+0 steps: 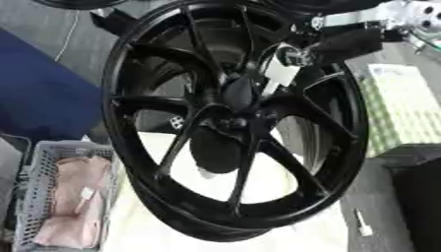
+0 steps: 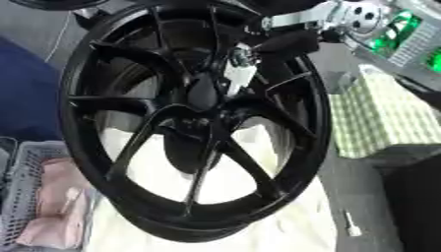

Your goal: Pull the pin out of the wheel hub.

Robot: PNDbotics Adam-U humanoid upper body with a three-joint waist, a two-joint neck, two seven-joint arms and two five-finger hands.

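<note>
Reaching from the upper right, right hand touches wheel hub.

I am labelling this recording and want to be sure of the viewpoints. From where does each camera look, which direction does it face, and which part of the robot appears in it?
Left eye view: sits in the robot's head, looks down at the black wheel; the right hand enters from the upper right, reaching to the white pin near the hub.
Right eye view: beside it in the head, same downward direction; more of the silver right arm shows.
Shared: wheel, pin, right hand, grey basket, checked cloth. The left hand appears in neither.
</note>
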